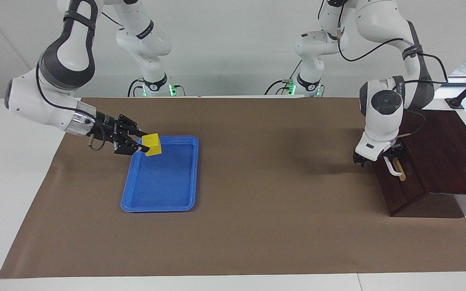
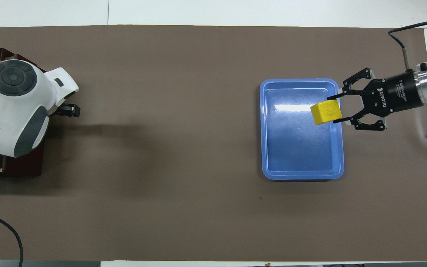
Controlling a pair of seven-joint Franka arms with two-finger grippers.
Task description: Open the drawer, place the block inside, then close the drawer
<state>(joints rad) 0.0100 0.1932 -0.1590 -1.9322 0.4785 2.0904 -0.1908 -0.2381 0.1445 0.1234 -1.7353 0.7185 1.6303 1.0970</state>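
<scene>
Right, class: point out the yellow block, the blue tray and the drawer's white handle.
block [image 1: 152, 144]: facing view, its front face.
blue tray [image 2: 302, 175]: overhead view, the rim nearest the robots.
drawer handle [image 1: 390, 166]: facing view, middle of the white bar.

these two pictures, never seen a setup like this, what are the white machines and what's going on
They are two robot arms at a table covered with brown paper. One picture faces them from across the table; the other looks down from above their end. The right gripper is shut on a yellow block, holding it over a blue tray. The left gripper is at the white handle of a dark wooden drawer, which looks closed. Whether that gripper touches the handle is hard to tell.
</scene>
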